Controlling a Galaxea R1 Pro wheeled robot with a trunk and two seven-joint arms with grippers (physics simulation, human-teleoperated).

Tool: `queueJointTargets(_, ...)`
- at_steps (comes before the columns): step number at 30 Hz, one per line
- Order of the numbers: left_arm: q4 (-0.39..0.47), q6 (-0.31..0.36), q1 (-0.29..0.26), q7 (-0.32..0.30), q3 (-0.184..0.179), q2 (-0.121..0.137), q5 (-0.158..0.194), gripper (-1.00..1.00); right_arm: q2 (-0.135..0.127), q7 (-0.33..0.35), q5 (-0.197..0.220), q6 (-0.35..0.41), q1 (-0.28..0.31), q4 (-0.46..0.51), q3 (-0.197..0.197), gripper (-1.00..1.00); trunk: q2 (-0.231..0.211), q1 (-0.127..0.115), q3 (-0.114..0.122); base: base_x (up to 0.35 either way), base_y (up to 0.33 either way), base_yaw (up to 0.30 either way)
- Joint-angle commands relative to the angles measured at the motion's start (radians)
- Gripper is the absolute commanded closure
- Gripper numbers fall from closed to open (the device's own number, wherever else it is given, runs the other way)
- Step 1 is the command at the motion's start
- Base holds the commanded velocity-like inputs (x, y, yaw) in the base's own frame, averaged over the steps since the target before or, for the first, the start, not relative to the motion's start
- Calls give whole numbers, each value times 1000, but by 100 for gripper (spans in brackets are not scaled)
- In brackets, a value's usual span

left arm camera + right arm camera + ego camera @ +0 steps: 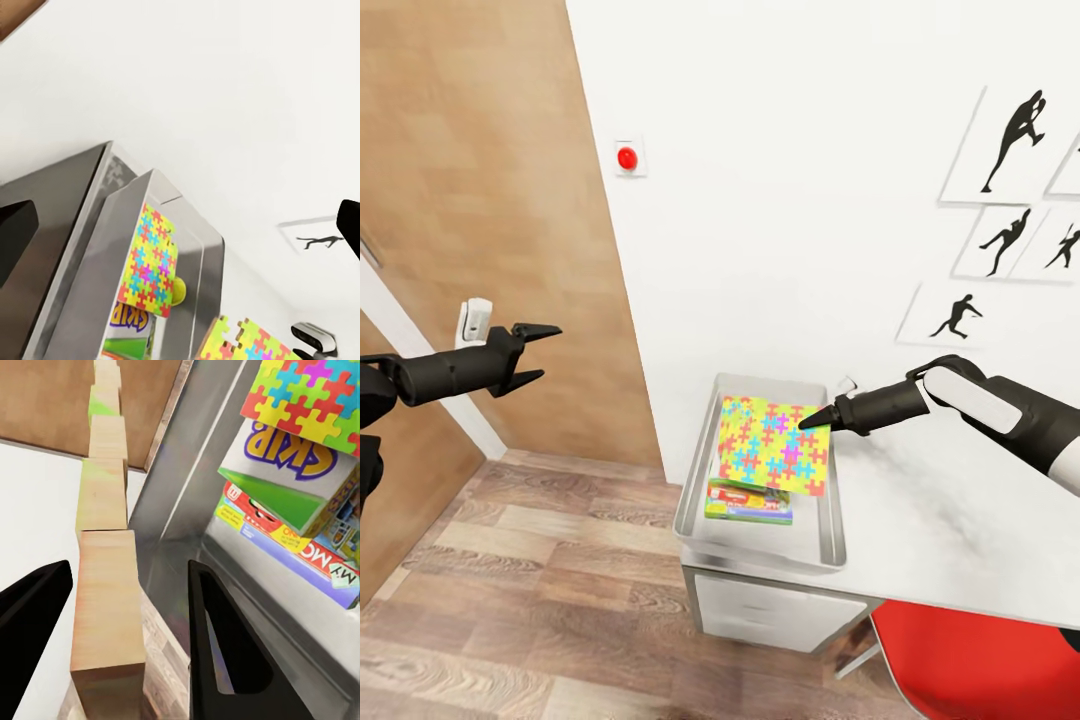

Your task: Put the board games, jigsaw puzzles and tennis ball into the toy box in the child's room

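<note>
Red chair seat [970,660] is nearest, under pale grey table top [960,520] by white wall w/ black silhouette prints [1010,130]. Grey metal toy box [700,480] at table's left end holds multicoloured jigsaw puzzle square [775,445] over flat game boxes [750,503]; left wrist view adds small yellow-green tennis ball [179,289] inside. Right gripper [812,419] hangs over the box, holding another jigsaw puzzle; left gripper [545,352] wide, over wood-plank floor [560,600].

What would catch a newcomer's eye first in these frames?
The bright jigsaw puzzle lying tilted in the toy box at the table's end, over stacked board games. The right gripper holds another puzzle by its edge, while the left gripper hangs open before the wooden door. Black silhouette prints and a red button mark the white wall.
</note>
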State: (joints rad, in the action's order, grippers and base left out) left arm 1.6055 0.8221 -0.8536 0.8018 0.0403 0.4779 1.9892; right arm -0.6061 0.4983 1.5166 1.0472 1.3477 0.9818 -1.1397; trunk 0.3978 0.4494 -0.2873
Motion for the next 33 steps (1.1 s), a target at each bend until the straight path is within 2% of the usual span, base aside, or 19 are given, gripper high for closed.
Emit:
queueJointTargets(1, 1, 2, -1, 11, 0, 0, 10, -100, 0, 9, -5, 0, 2, -1, -4, 100, 2, 1, -4, 2, 0, 0)
queueJointTargets(6, 1, 1, 1, 12, 0, -1, 10, -100, 1, 9, -5, 0, 2, -3, -10, 100, 2, 1, -12, 1, 0, 0)
queueJointTargets(14, 1, 1, 12, 10, 1, -1, 10, -100, 18, 8, -5, 0, 5, -27, -53, 100, 2, 1, -25, 0, 0, 0)
queueJointTargets(21, 1, 1, 15, 7, 3, -2, 10, -100, 38, 8, -6, 0, 7, -43, -65, 100, 2, 1, -33, 0, 0, 0)
queueJointTargets(33, 1, 0, 16, 5, 5, -4, 12, -100, 47, 8, -7, 0, 4, -59, -75, 100, 2, 1, -36, 46, 18, 0)
